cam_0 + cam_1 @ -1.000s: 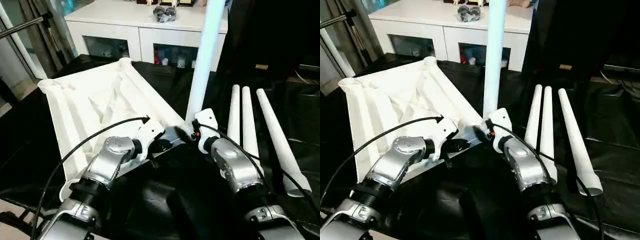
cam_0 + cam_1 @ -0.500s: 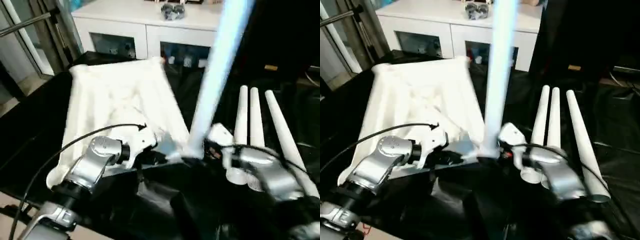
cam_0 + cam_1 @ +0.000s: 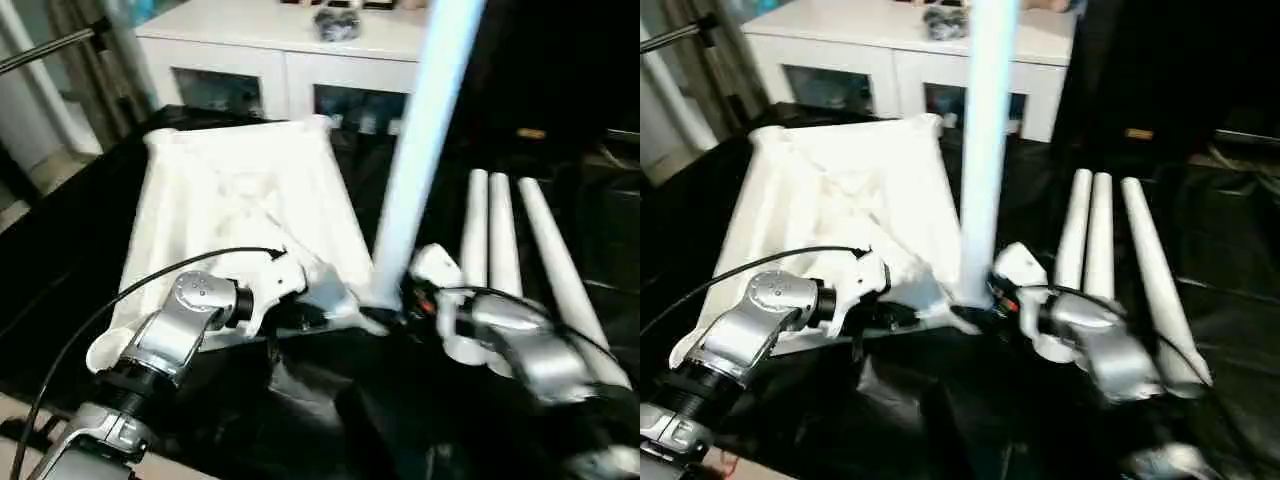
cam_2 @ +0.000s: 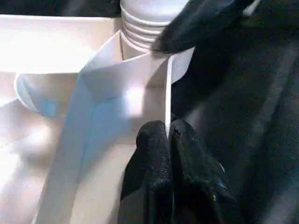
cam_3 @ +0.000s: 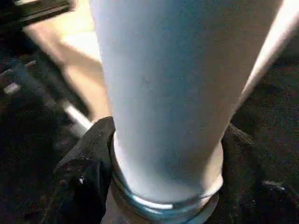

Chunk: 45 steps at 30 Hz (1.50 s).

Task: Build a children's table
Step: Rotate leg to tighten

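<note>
I hold one upright leg (image 3: pixel 985 150) at its base with my right gripper (image 5: pixel 159 186), in the tabletop's (image 3: pixel 830 200) corner socket (image 4: pixel 154 51); my left gripper (image 4: pixel 167 135) pinches the tabletop's rim; three legs (image 3: pixel 1105 250) lie unfitted at right.

The white ribbed plastic tabletop (image 3: pixel 235 205) lies underside up; a white tubular leg (image 3: pixel 420 130) stands in its near right corner, three more legs (image 3: pixel 520 250) lying right, a white glass-door cabinet (image 3: pixel 280 50) behind.

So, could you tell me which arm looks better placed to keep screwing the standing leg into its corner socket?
Probably the right. The right gripper already has its fingers either side of the upright leg near its base, while the left gripper is shut on the tabletop's thin edge, steadying it.
</note>
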Motion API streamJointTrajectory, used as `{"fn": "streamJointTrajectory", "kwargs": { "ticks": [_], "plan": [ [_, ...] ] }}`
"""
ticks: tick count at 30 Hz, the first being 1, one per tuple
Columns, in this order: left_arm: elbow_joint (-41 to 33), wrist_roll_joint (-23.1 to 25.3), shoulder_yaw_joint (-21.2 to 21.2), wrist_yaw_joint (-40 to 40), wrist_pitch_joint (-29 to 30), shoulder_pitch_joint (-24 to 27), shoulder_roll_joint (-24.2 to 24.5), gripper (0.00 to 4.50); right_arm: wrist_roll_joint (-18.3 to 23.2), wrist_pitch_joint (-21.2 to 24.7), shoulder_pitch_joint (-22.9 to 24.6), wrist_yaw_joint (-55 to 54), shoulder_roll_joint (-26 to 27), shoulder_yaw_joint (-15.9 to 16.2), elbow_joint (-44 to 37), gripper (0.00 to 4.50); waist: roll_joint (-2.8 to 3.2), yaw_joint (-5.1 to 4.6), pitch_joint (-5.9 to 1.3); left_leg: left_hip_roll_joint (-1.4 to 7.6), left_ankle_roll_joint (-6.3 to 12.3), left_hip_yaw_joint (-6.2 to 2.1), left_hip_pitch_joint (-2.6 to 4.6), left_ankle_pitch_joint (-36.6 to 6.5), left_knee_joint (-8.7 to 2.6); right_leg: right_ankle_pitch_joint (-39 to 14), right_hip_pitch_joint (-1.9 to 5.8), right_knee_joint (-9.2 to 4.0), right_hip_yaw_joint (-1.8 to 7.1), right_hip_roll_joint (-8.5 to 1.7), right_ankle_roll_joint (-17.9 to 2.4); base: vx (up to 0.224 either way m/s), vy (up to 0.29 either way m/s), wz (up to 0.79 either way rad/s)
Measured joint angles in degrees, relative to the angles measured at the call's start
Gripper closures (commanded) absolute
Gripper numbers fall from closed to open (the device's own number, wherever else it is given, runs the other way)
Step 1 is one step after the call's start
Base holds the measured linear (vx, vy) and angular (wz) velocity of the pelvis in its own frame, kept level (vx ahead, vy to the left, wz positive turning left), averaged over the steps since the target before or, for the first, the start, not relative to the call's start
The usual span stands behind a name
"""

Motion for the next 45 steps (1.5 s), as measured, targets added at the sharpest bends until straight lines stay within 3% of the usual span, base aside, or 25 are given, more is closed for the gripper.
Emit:
{"fn": "streamJointTrajectory", "kwargs": {
  "ticks": [1, 7, 10, 11, 13, 15, 20, 24, 30, 31, 35, 37, 45],
  "plan": [
    [0.6, 0.7, 0.5, 2.9, 1.5, -0.7, -1.5, 4.50, -1.0, -0.1, -1.8, -4.9, 2.5, -0.9, 2.8, 1.75, -0.03, -0.36, 0.02, -0.01, -0.02, -0.01, 0.02, 0.0, 0.00, -0.1, -0.02, 0.00, 0.00, 0.00, 0.2, 0.000, 0.000, 0.00],
    [2.6, 1.5, 2.0, 12.4, 5.6, -2.4, -7.7, 4.50, -2.8, 0.2, -6.7, -20.1, 8.4, -3.9, 9.8, 1.76, -0.03, -0.26, 0.01, -0.02, -0.03, -0.05, 0.06, 0.0, -0.04, -0.1, -0.01, -0.01, -0.03, 0.00, 0.2, 0.000, 0.000, 0.00],
    [2.8, 1.6, 2.1, 14.1, 6.0, -2.4, -8.8, 4.50, -3.4, -1.1, -7.4, -22.8, 9.3, -4.3, 11.5, 1.76, -0.03, -0.21, 0.01, -0.02, -0.03, -0.05, -0.01, 0.0, -0.03, -0.1, 0.00, -0.02, -0.02, 0.00, 0.2, 0.000, 0.000, 0.00],
    [2.8, 1.6, 2.1, 14.1, 6.0, -2.4, -8.8, 4.50, -3.4, -1.5, -7.4, -22.7, 9.3, -4.3, 11.6, 1.41, -0.02, -0.20, 0.01, -0.03, -0.03, -0.05, -0.02, 0.0, -0.04, -0.1, 0.00, -0.02, -0.02, 0.00, 0.2, 0.000, 0.000, 0.00],
    [2.6, 1.6, 1.9, 14.0, 6.0, -2.4, -8.8, 4.50, -3.3, -2.2, -7.3, -21.9, 9.1, -4.5, 11.9, 1.06, -0.02, -0.14, 0.00, -0.03, -0.02, -0.05, -0.05, 0.0, -0.04, 0.0, -0.01, -0.02, -0.02, 0.00, 0.0, 0.000, 0.000, 0.00],
    [2.4, 1.6, 1.7, 13.6, 5.9, -2.4, -8.7, 4.50, -3.6, -2.7, -7.1, -20.6, 8.4, -4.2, 11.8, 1.00, -0.03, -0.03, 0.01, -0.02, -0.02, -0.05, -0.07, 0.0, -0.03, 0.1, -0.01, -0.02, -0.02, 0.00, 0.0, 0.000, 0.000, 0.00],
    [0.7, 1.4, 0.7, 10.4, 4.8, -1.7, -6.9, 4.50, -3.5, -4.7, -5.6, -14.7, 5.7, -3.0, 10.0, 1.00, -0.02, 0.36, 0.01, -0.02, -0.02, -0.05, -0.12, 0.0, -0.04, 0.0, -0.09, -0.07, -0.03, 0.00, 0.1, 0.000, 0.000, 0.00],
    [-0.7, 0.2, -0.3, 4.8, 2.4, -0.7, -3.5, 4.50, -1.5, -4.7, -2.0, -4.0, 0.4, -0.8, 4.2, 1.00, 0.02, 1.31, 0.02, -0.01, 0.05, -0.05, -0.16, 0.0, -0.01, 0.0, -0.12, -0.27, -0.05, 0.00, 0.1, 0.000, 0.000, 0.00],
    [-1.5, -0.8, -0.9, -1.6, 0.7, 0.1, -0.4, 4.50, 0.8, -3.4, 1.2, 7.6, -5.4, 0.9, -1.4, 1.00, 0.02, 1.43, 0.03, -0.01, 0.10, -0.02, -0.14, 0.0, 0.03, 0.0, -0.10, -0.25, -0.03, -0.02, 0.1, 0.000, 0.000, 0.00],
    [-1.5, -0.9, -1.0, -2.3, 0.4, 0.2, -0.1, 4.50, 1.1, -3.1, 1.5, 8.6, -5.9, 0.9, -2.0, 1.26, 0.02, 1.42, 0.03, 0.00, 0.09, -0.02, -0.13, 0.0, 0.03, 0.0, -0.10, -0.23, -0.03, -0.02, 0.1, 0.000, 0.000, 0.00],
    [-2.1, -1.9, -1.8, -5.3, 0.1, 0.5, 1.3, 4.50, 2.3, -0.4, 2.8, 13.1, -8.4, 1.3, -5.3, 1.36, 0.08, 1.49, 0.06, 0.00, 0.08, -0.03, -0.12, 0.0, 0.01, 0.0, -0.09, -0.19, -0.04, -0.02, 0.1, 0.000, 0.000, 0.00],
    [-2.1, -1.9, -2.0, -5.6, -0.1, 0.5, 1.4, 4.50, 2.6, 0.4, 2.9, 13.6, -8.7, 1.4, -5.8, 1.62, 0.07, 1.49, 0.05, 0.00, 0.08, -0.03, -0.11, 0.0, 0.02, 0.0, -0.07, -0.19, -0.03, -0.02, 0.1, 0.000, 0.000, 0.00],
    [-2.1, -1.9, -2.0, -5.9, -0.2, 0.6, 1.6, 4.50, 2.6, 1.3, 3.0, 13.6, -8.3, 1.3, -6.1, 1.76, 0.07, 1.39, 0.05, 0.00, 0.08, -0.03, -0.11, 0.0, 0.02, 0.0, -0.07, -0.19, -0.03, -0.01, 0.0, 0.000, 0.000, 0.00]
  ]
}}
